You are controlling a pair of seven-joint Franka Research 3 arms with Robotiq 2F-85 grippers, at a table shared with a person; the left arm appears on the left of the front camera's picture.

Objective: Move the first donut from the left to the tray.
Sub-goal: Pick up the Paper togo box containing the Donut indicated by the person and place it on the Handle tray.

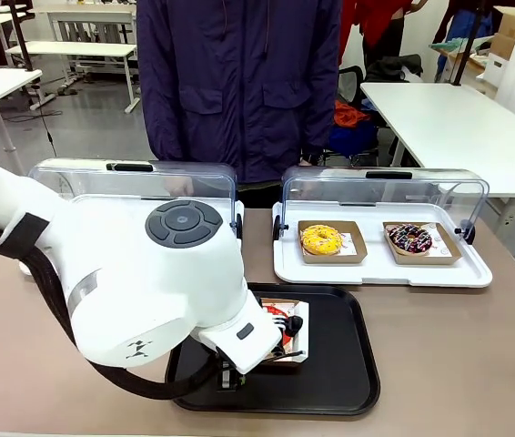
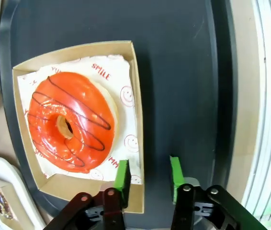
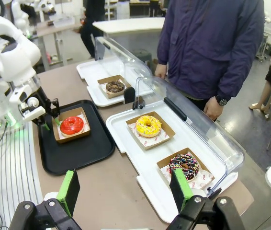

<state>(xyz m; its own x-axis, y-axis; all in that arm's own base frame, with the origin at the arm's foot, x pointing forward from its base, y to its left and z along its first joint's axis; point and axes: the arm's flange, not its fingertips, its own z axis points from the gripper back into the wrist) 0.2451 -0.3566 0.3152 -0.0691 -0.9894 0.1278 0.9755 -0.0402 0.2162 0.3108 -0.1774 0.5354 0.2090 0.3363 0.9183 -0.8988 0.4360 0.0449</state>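
Glossy red-glazed ring donut, thin dark drizzle lines across the icing, sits on white printed paper in a shallow square brown cardboard holder. Holder rests flat inside the large black plastic tray, toward the tray's far middle part as seen in the front view.

Handling, as a judgement: light load; the donut is soft and the glaze likely tacky and easily marred, so nothing should press on it. The holder is thin card, bends under a pinch and could tip if lifted by one wall. Best hold is the upright side wall, low down, clear of the icing.

Left hand: green pads apart, straddling the holder's nearest side wall, one pad over the paper inside, the other over bare tray outside. Wall stands in the gap; no clamping visible.

Right hand: pads wide apart, nothing between them, hanging above the brown worktop well away from the tray.

Materials: tray smooth, matt, low raised rim, rounded corners. Beyond it, a white tray with clear domed lid raised, carrying a yellow-iced donut and a dark sprinkled donut, each in a like holder. A chocolate-brown donut sits in the other white tray.
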